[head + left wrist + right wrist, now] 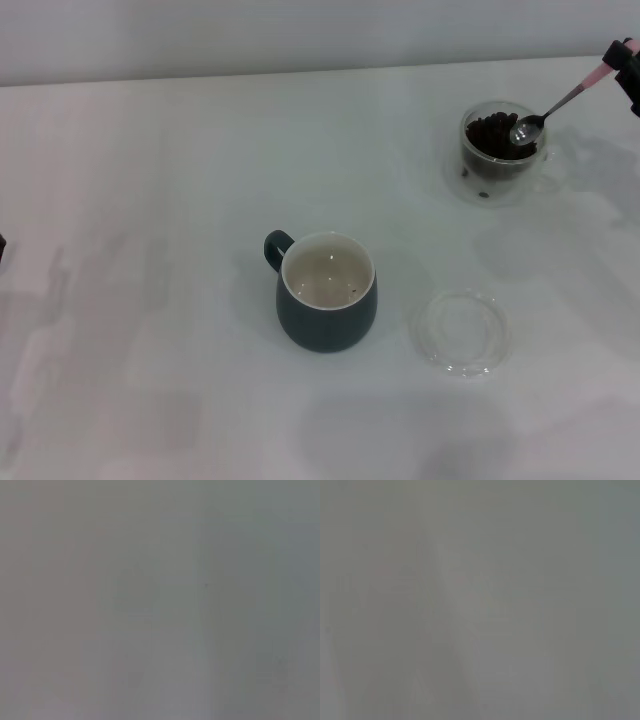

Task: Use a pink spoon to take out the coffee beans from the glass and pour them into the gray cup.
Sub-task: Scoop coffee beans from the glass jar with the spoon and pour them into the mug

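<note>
Right gripper (628, 62) clamped on pink spoon (560, 104) handle — bowl angled down-left, over coffee beans (490, 134) in glass (497, 155).

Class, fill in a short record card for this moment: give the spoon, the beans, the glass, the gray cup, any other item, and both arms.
pink spoon: held by right gripper at right edge, bowl over the beans
coffee beans: heaped in the glass
glass: far right, upright
gray cup: centre, upright, almost empty
clear glass dish: right of the cup
left arm: barely in view at left edge
</note>
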Action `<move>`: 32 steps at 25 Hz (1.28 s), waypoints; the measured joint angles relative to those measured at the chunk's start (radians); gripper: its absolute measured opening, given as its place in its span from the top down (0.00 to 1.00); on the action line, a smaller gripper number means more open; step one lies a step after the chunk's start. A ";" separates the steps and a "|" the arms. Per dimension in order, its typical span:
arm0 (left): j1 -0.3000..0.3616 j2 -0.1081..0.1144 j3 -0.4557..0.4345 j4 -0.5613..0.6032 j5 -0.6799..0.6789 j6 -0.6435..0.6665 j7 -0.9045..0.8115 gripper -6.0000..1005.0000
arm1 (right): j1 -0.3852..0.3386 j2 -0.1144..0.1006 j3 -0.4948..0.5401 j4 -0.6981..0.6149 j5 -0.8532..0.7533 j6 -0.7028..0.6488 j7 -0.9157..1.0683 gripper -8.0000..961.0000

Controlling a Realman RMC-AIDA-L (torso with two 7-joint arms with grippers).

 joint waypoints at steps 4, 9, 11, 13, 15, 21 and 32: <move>-0.002 0.002 0.000 0.001 -0.003 0.000 0.002 0.44 | -0.004 0.009 0.003 0.004 0.004 -0.015 -0.036 0.84; -0.008 0.003 0.000 -0.006 -0.003 -0.002 0.003 0.44 | -0.004 0.009 0.005 0.015 0.004 -0.031 0.018 0.84; -0.009 0.003 0.000 -0.006 -0.003 -0.002 0.002 0.44 | -0.002 0.009 0.010 0.020 0.004 -0.040 0.077 0.84; -0.010 0.003 0.000 -0.007 -0.003 -0.002 0.002 0.44 | 0.001 0.008 0.011 0.022 0.005 -0.055 0.150 0.84; -0.012 0.004 0.000 -0.007 -0.004 -0.002 0.003 0.44 | 0.003 0.009 0.011 0.022 0.006 -0.079 0.227 0.84; -0.015 0.005 -0.002 -0.008 -0.004 -0.002 0.005 0.44 | 0.003 0.008 0.011 0.025 0.007 -0.131 0.401 0.84; -0.018 0.005 -0.005 -0.010 -0.007 -0.003 0.007 0.44 | 0.012 0.004 0.006 0.039 0.008 -0.235 0.646 0.84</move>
